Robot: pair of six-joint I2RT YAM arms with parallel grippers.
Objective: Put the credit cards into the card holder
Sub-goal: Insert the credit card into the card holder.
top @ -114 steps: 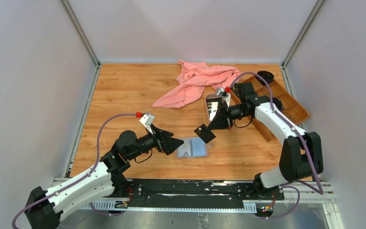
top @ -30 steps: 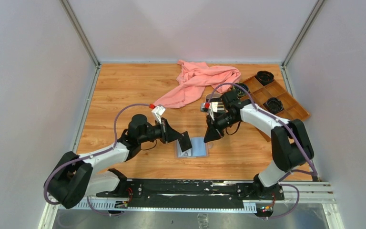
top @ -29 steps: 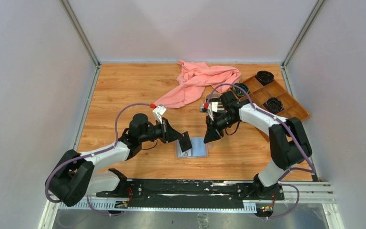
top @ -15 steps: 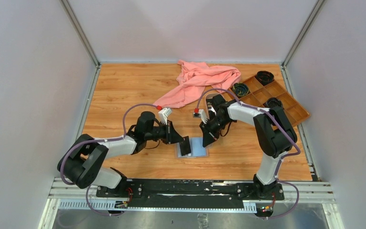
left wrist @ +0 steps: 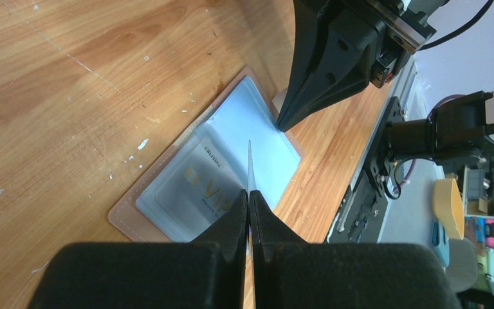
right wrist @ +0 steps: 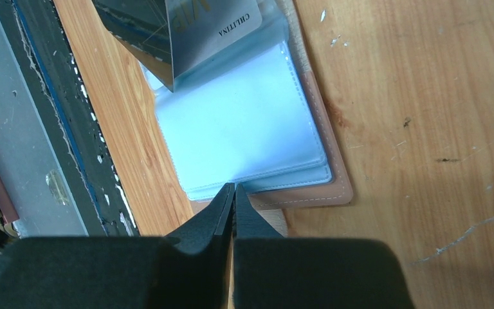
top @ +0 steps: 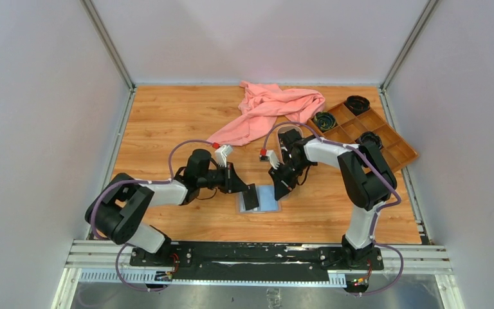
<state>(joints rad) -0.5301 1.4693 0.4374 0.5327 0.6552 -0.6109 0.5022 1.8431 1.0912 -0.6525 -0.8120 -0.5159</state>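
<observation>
The holder (top: 269,201) lies open on the table (top: 167,122), towards 6 o'clock of its middle, with the clear sleeves facing up. The left gripper (top: 249,194) reaches in from the holder's 9 o'clock, clenched on a black card (top: 251,199) held on edge above the sleeves. In the left wrist view this card shows only as a thin line rising from between the fingertips. A VIP card (left wrist: 201,185) sits inside a sleeve beside that line. The right gripper (top: 279,190) comes in from 1 o'clock with its jaws pressed together and its tips touching the holder's right edge. Whether they nip anything there I cannot tell. A pink cloth (top: 267,109) lies at 12 o'clock and a brown tray (top: 391,143) at 2 o'clock, both well apart from the holder.
</observation>
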